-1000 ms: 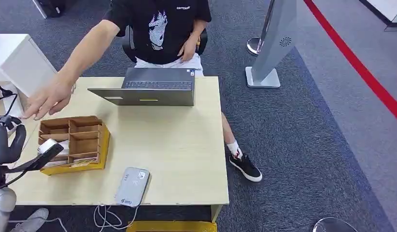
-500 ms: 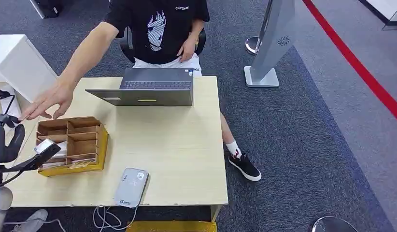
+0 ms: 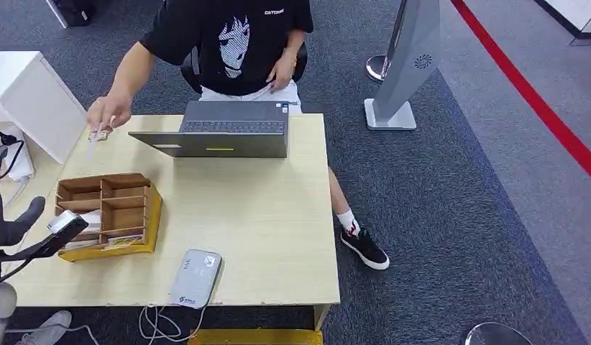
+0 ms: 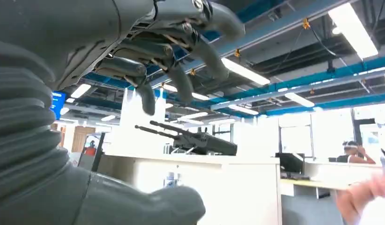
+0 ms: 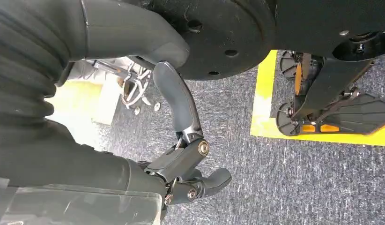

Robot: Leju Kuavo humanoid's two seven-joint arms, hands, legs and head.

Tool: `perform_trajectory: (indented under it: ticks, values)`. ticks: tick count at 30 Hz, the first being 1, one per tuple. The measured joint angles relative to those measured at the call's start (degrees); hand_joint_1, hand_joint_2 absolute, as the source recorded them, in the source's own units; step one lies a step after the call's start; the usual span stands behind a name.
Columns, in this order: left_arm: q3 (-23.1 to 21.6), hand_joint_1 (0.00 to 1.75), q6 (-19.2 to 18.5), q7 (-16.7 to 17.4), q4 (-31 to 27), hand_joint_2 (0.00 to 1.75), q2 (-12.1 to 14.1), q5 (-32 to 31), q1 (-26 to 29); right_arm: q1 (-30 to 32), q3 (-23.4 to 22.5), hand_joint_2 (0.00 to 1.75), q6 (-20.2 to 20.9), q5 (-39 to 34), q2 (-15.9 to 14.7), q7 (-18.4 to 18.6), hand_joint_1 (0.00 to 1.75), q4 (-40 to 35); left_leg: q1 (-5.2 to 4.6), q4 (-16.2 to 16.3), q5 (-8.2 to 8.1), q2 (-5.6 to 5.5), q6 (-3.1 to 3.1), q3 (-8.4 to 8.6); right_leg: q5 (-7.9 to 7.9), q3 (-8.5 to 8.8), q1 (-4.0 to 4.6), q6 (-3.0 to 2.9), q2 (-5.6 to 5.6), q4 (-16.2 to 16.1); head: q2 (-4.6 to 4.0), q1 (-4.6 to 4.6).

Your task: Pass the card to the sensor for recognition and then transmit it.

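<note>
Laptop (image 3: 221, 129) behind divided box (image 3: 109, 215), card reader (image 3: 196, 278) nearest, on table (image 3: 264, 215).

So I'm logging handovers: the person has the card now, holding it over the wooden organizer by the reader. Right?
Not quite. The person's hand does hold the card, but the head view shows it at the far left corner of the table, beside the laptop, not over the wooden organizer, which sits nearer the robot.

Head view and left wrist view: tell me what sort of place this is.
Probably an open-plan office or reception area: a person sits behind a laptop at a desk, the floor is grey carpet, and further desks stand under strip ceiling lights.
</note>
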Motion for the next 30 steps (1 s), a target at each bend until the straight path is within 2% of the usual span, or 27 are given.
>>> perform_trajectory:
  ticks: [6, 8, 9, 10, 14, 23, 30]
  values:
    - [0.5, 0.0, 0.31, -0.88, -2.43, 1.75, -0.5, 2.15, 1.2, 0.01, 0.0, 1.75, -0.09, -0.42, 0.0, -0.02, 0.0, 0.0, 0.0, 0.0, 0.0, 0.0, 0.0, 0.01, 0.01, 0.0, 0.0, 0.0, 0.0, 0.0, 0.0, 0.0]
    - [0.46, 0.0, -4.47, -0.11, -7.93, 1.75, -2.62, 3.65, 3.5, 0.0, 0.0, 1.75, -0.24, -1.22, 0.0, -0.09, 0.0, 0.0, -0.02, 0.0, 0.0, 0.0, 0.0, 0.0, 0.0, 0.0, -0.01, 0.0, 0.0, -0.01, 0.0, 0.0]
    - [-3.15, 0.0, -17.29, 4.79, -14.41, 1.75, -4.24, 0.11, 7.32, 0.09, -0.07, 1.75, -0.26, -2.43, 0.0, -0.2, 0.0, 0.0, -0.05, 0.01, -0.03, 0.0, 0.04, 0.0, -0.01, -0.02, -0.04, 0.01, 0.0, -0.03, 0.0, 0.0]
    - [-4.18, 0.0, -18.19, 5.42, -15.2, 1.75, -4.35, -0.66, 7.98, 0.1, -0.09, 1.75, -0.24, -2.45, 0.0, -0.22, 0.0, 0.0, -0.05, 0.01, -0.03, 0.01, 0.04, 0.0, -0.01, -0.02, -0.03, 0.01, 0.01, -0.03, 0.0, -0.02]
    - [-7.63, 0.0, -18.84, 6.62, -17.05, 1.75, -4.76, -2.6, 9.82, 0.18, -0.11, 1.75, -0.24, -2.58, 0.0, -0.24, 0.0, 0.0, -0.05, 0.01, -0.03, 0.01, 0.04, 0.0, 0.0, -0.02, -0.03, 0.01, 0.0, -0.03, 0.0, -0.02]
    - [-10.43, 0.0, -19.41, 6.95, -17.9, 1.75, -5.16, -3.63, 10.86, 0.23, -0.11, 1.75, -0.24, -2.6, 0.0, -0.24, 0.0, 0.0, -0.04, 0.0, -0.03, 0.0, 0.03, 0.01, 0.0, -0.01, -0.01, 0.01, -0.01, -0.03, 0.0, 0.0]
    - [-13.88, 0.0, -18.77, 9.51, -14.39, 1.75, -6.21, -9.94, 11.0, 0.21, -0.11, 1.75, -0.22, -2.58, 0.0, -0.2, 0.0, 0.0, -0.05, 0.0, -0.03, 0.0, 0.04, 0.0, 0.0, -0.01, -0.02, 0.01, -0.02, -0.03, 0.0, 0.0]
